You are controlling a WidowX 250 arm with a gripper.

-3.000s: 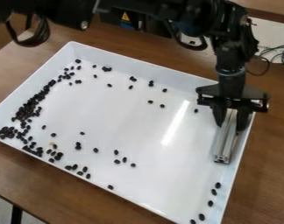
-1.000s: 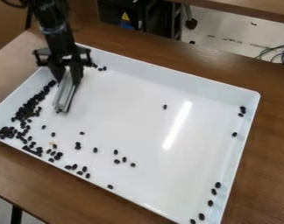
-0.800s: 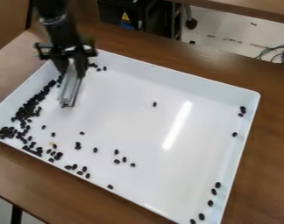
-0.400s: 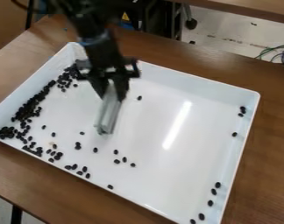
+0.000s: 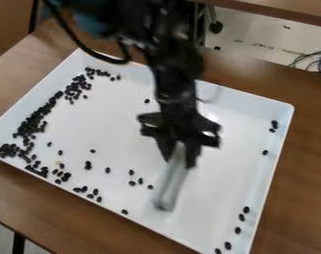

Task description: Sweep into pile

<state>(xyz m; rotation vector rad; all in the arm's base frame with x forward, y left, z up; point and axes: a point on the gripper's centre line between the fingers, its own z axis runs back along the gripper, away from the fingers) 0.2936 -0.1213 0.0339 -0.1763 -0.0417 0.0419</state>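
The black gripper (image 5: 180,150) is over the middle-right of the white tray (image 5: 189,225), shut on a silver-grey bar (image 5: 170,183) that slants down toward the tray's front edge. Black beans (image 5: 32,124) lie in a dense band along the tray's left wall, thickest midway and at the left corner. Loose beans (image 5: 132,183) are scattered to the left of the bar, toward the front. A single bean (image 5: 147,101) lies up and left of the gripper. Several beans (image 5: 241,218) line the right wall, with a few (image 5: 274,124) near the back right corner.
The tray stands on a brown wooden table (image 5: 308,163), and its raised walls surround the beans. A small tan piece (image 5: 58,162) lies among the beans near the left corner. Thin cables (image 5: 310,61) show beyond the table at the upper right.
From the tray's upper left, the gripper has moved right and toward the front with the bar. A lone bean has shifted left. Beans formerly near the back wall now lie at the back left and right.
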